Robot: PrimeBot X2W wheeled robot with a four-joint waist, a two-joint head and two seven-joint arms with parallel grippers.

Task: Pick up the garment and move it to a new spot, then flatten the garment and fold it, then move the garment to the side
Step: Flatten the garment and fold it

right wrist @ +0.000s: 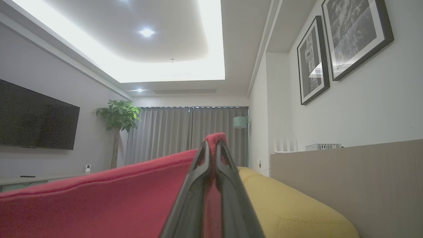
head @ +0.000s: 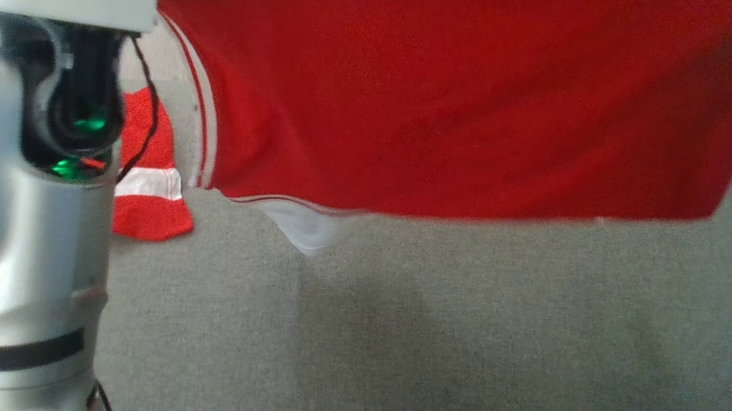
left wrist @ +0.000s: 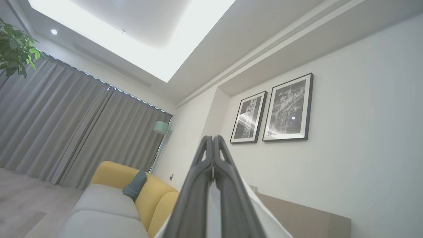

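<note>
The red garment (head: pixel 461 99) hangs stretched out in the air above the grey surface (head: pixel 459 354), with its lower hem clear of it. A red, white-banded part (head: pixel 146 201) lies on the surface beside the left arm (head: pixel 21 207). The left gripper (left wrist: pixel 213 140) is clenched on white trim (left wrist: pixel 261 211). The right gripper (right wrist: pixel 214 147) is clenched on the garment's red edge.

garment (head: pixel 461 92) red with white stripes at the edge, white patch at its hem, surface (head: pixel 459 354) under it grey, my fingers (right wrist: pixel 190 201) dark grey, sofa (right wrist: pixel 297 211) yellow, curtains (right wrist: pixel 172 132) grey
</note>
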